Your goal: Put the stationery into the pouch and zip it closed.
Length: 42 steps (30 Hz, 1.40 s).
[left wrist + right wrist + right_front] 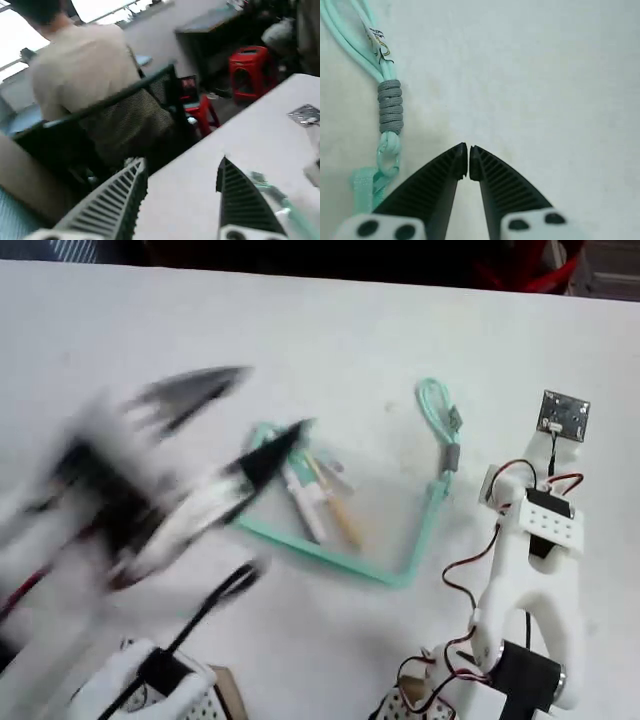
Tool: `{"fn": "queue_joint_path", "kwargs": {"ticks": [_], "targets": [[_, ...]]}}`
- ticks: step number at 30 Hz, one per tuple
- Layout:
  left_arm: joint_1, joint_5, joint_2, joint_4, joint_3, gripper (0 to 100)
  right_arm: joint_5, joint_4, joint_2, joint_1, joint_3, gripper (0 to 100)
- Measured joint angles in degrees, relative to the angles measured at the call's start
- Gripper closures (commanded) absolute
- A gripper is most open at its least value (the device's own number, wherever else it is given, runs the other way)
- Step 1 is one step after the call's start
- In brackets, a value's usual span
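A clear pouch with a mint green edge [330, 555] lies flat at the table's middle. Pens and other stationery [318, 498] lie within its outline; whether they are inside it I cannot tell. Its green cord loop [437, 410] with a grey wrap [450, 456] trails to the right. My left gripper [275, 398] hovers open over the pouch's left end, blurred. In the left wrist view its jaws [182, 162] stand wide apart with nothing between them, a strip of the pouch's green edge [295, 212] beside one finger. My right gripper [468, 160] is shut and empty beside the grey wrap [390, 105].
The right arm [530, 540] stands at the table's right front, its wires looping beside it. The small silvery circuit board is part of its wrist camera. Beyond the table's far edge are a person on a black chair [115, 115] and red stools [250, 65].
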Motion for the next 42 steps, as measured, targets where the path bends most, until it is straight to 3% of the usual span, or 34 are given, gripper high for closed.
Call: {"fn": "queue_joint_path", "kwargs": {"ticks": [5,8,10,13,16,18,21,25,31,38,42], "targets": [[-13.89,-3.69,-5.19,7.12,4.66,85,4.40,10.02,0.00,-2.20,-1.49,98.0],[-23.56,-4.13,-5.19,10.02,14.42,96,10.29,17.58,0.00,-6.24,-3.78,98.0],[-30.15,-4.22,-5.01,9.85,22.51,97,12.40,22.86,0.00,-9.41,-5.71,97.7],[-38.68,-4.22,-4.57,5.54,35.25,98,12.84,29.36,0.00,-13.45,-9.93,93.7],[-44.04,0.00,-4.75,-3.43,47.91,98,7.82,33.05,0.00,-15.56,-15.03,80.0],[-44.75,3.78,-4.84,-10.29,55.91,98,1.93,34.11,0.00,-15.56,-17.41,74.2],[-45.01,7.82,-4.84,-18.99,66.55,98,-5.01,34.20,0.00,-16.70,-18.81,75.0],[-41.32,10.29,-4.84,-25.32,75.60,98,-7.12,31.82,1.41,-18.81,-18.99,75.4],[-39.21,10.99,-14.15,-26.11,82.37,98,-10.73,30.07,12.31,-18.73,-23.56,75.4],[-38.77,10.20,-47.65,-24.88,97.76,97,-11.16,30.24,28.13,-18.73,-36.22,75.6],[-38.77,9.85,-56.70,-23.56,99.69,97,-11.16,30.24,36.57,-18.64,-43.43,86.5]]}}
